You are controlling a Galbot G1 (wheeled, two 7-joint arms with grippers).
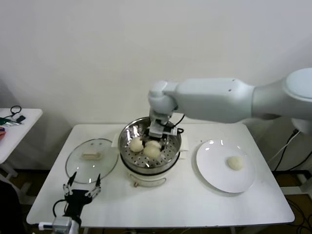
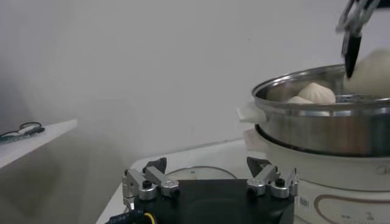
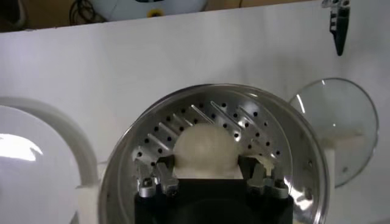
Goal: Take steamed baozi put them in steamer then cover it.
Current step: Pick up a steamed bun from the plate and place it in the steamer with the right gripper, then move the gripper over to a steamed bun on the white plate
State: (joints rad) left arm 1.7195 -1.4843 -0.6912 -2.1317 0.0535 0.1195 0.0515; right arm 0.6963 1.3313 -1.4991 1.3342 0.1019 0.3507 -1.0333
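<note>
A baozi is pinched by the right hand above the steamer, for lowering beside two buns.
The left hand, spread wide, is parked near the cover.

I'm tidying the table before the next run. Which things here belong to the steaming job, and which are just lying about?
Job: steamer; two baozi on its tray; a third held in the right gripper above the tray; last baozi on the white plate; glass cover lying flat by the open left gripper.

Lying about: cables and oddments on the side table.
</note>
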